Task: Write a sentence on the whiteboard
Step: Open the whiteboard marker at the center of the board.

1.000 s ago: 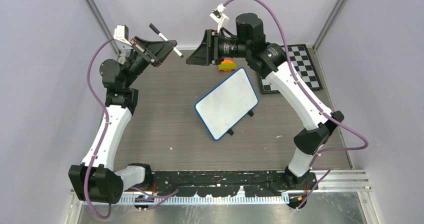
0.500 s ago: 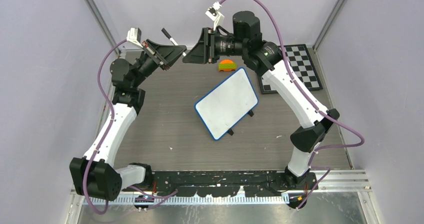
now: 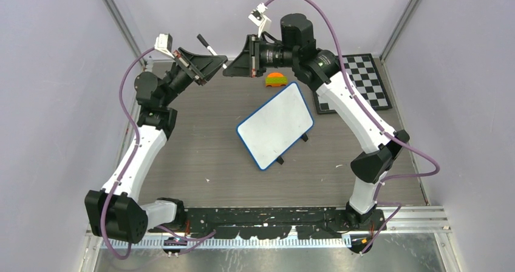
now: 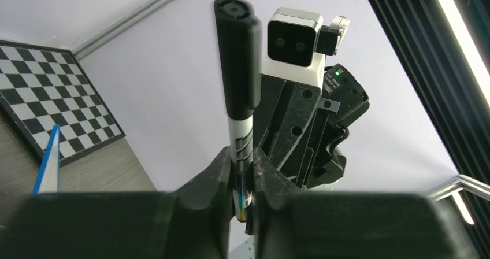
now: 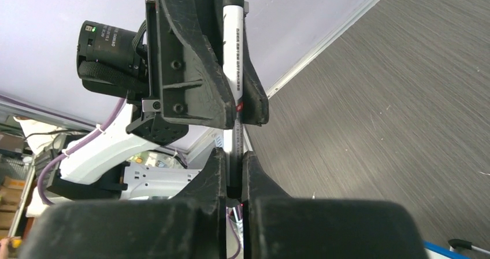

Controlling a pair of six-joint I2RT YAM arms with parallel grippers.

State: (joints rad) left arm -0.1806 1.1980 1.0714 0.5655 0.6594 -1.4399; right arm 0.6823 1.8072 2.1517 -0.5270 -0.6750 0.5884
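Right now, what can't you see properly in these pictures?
Lower end of the marker: left wrist view, hidden inside the left gripper.
Its other end: right wrist view, cut off by the top edge.
Most of the whiteboard: left wrist view, covered by the gripper body.
What the orange thing is: top view, too small.

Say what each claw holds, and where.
One marker, both claws: left claw is opening around its white barrel, right claw pinches the end opposite the black cap.
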